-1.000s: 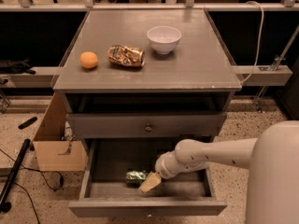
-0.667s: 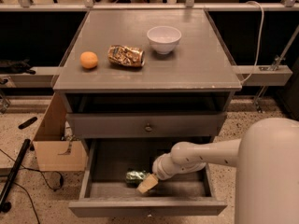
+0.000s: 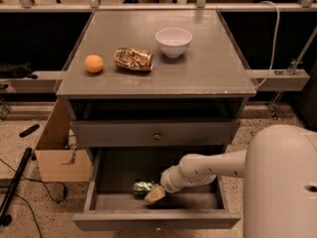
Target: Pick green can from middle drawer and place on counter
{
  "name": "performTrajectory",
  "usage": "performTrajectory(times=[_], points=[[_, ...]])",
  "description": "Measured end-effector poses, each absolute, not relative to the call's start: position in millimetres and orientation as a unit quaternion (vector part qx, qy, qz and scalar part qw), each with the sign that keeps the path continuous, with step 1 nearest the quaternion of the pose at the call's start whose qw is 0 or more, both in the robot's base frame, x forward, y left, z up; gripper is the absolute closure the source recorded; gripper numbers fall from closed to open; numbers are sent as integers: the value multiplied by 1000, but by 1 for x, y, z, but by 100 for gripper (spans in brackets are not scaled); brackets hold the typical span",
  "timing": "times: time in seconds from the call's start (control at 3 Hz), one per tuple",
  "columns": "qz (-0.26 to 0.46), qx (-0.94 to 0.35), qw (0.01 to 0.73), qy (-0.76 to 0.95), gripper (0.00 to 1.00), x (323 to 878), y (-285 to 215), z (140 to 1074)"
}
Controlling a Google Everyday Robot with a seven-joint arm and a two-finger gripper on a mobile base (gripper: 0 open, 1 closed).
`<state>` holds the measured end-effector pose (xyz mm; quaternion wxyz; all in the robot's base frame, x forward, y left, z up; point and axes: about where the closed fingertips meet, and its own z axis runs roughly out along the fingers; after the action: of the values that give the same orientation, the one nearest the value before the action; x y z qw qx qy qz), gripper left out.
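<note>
One gripper (image 3: 154, 194) beside can (image 3: 142, 187) in drawer (image 3: 198, 219)

My counter (image 3: 213, 68) is a flat grey top with three things directly on it. An orange (image 3: 94, 63) sits near the left edge. A crushed gold-brown can (image 3: 132, 59) lies on its side just right of the orange. A white bowl (image 3: 173, 41) stands upright further back, near the middle. Below, the middle drawer (image 3: 116, 180) stands open. The green can (image 3: 143, 187) lies on its bare grey floor, and my gripper (image 3: 154, 194) is down inside, just beside the can's right end.
</note>
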<state>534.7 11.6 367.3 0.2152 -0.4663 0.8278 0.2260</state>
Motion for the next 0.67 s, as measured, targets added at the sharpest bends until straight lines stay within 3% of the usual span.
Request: performTrajectory(times=[0.67], points=[[226, -466, 215, 828, 69, 535, 12, 367]])
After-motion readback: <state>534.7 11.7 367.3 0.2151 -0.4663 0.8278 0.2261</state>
